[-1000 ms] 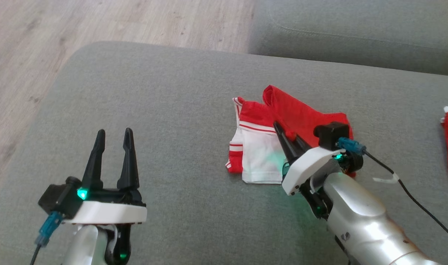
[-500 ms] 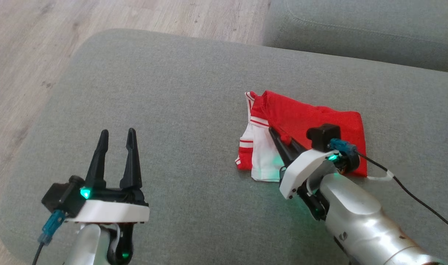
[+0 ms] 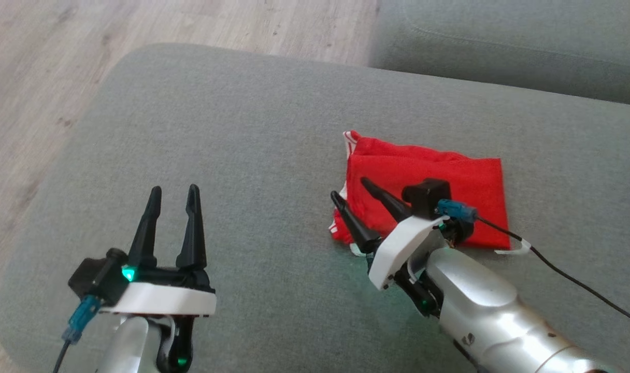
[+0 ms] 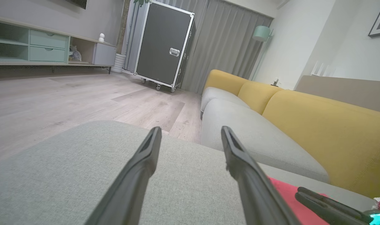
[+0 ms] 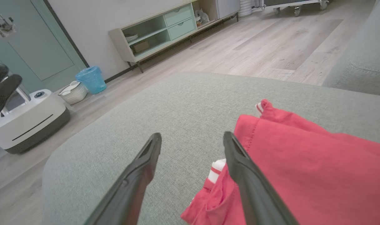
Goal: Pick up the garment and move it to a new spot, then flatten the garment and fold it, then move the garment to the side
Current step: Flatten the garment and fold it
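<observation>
the red fabric garment with white striped trim (image 3: 429, 176) is seen lying on the right half of the broad grey upholstered sofa cushion (image 3: 232, 129), folded into a rough rectangle. its long axis runs left to right across the cushion, with the striped trim bunched at the left end and a little white showing at the near-left corner.

the right hand (image 3: 350, 188) is held with its two dark fingers spread wide and nothing between them. it is poised at the garment's near-left corner: one finger lies over the red cloth and the other just beside the left edge, over bare cushion. from this hand the bulk of the garment lies to the right and farther away.

the left hand (image 3: 174, 188) is likewise spread wide and empty, and is held over the near-left part of the cushion, well apart from the garment.

the fold is judged to be done, so the shift to the side appears to be what is left. the right hand is clearly the nearer one, and a grip across the short left end would be favoured, since the loose layers there could slip apart if only the top one is caught.
</observation>
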### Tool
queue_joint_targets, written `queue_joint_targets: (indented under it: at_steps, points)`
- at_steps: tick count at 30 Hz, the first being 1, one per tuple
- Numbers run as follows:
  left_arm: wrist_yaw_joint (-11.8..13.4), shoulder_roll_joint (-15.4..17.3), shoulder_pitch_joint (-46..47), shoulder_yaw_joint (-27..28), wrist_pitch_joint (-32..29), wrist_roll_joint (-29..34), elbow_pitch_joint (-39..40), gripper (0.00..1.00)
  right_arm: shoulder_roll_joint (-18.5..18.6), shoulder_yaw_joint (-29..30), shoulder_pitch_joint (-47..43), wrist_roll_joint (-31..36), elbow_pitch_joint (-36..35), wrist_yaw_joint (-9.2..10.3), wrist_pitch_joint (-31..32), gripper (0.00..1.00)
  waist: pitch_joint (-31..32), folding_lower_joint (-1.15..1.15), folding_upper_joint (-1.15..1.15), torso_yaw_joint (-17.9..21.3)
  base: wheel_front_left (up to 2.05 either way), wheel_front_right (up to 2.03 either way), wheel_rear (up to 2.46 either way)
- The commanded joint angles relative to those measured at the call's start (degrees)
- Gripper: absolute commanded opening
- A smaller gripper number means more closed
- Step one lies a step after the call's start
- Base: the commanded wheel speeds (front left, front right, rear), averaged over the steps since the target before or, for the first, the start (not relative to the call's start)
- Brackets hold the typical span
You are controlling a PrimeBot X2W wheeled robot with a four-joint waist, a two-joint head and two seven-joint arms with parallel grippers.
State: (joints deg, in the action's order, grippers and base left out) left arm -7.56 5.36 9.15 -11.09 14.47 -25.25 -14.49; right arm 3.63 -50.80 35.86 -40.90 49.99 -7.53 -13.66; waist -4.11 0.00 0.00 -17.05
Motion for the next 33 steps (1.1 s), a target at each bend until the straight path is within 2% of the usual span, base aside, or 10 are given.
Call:
queue_joint_targets:
  at_steps: [1,4,6,10,14,15,20,26,33]
  points:
    - [0.08,0.83,2.63,2.22,0.52,-0.34,1.78,1.0,-0.75,0.22,2.37,-0.75,-1.39,0.04,-0.93,1.0,0.5,0.0,0.0,0.89,0.0,0.0,0.0]
    - [0.08,0.88,2.39,2.85,0.52,-0.43,2.22,1.0,-0.75,2.48,3.52,-0.32,-0.52,0.04,-1.25,1.0,1.0,0.0,0.0,2.51,0.0,0.0,0.0]
    - [0.08,0.83,2.17,3.19,0.52,-0.43,2.65,1.0,-0.75,6.44,4.34,1.86,-0.59,0.04,-1.29,1.0,1.26,0.0,0.0,3.83,0.0,0.0,0.0]
    - [0.08,0.57,1.47,3.81,0.52,-0.28,3.44,1.0,-0.71,18.82,4.16,15.34,-1.39,0.04,-1.32,1.0,1.73,0.0,0.0,6.71,0.0,0.0,0.0]
    - [0.08,0.73,0.84,3.65,0.52,0.59,4.03,1.0,0.11,32.01,-1.46,27.78,-7.67,0.04,-1.32,1.0,2.36,0.0,0.0,9.32,0.0,0.0,0.0]
    - [0.08,0.73,0.84,3.65,0.52,0.59,4.03,1.0,0.11,32.01,-1.46,27.78,-7.67,0.04,-1.32,1.0,2.36,0.0,0.0,9.32,0.0,0.0,0.0]
    - [0.08,0.7,-0.41,4.26,0.52,2.04,3.95,1.0,-0.03,44.17,-10.29,38.1,-16.87,0.04,-1.33,1.0,3.29,0.0,0.0,12.01,0.0,0.0,0.0]
    - [0.08,-0.1,-1.6,4.98,0.52,3.12,4.12,1.0,-0.67,50.22,-18.1,42.61,-24.66,0.04,-1.33,1.0,3.48,0.0,0.0,14.42,0.0,0.0,0.0]
    - [0.08,-0.22,-2.22,4.86,0.52,4.79,3.33,1.0,-0.74,50.6,-21.94,39.7,-28.43,0.04,-1.33,1.0,2.86,0.0,0.0,15.61,0.0,0.0,0.0]
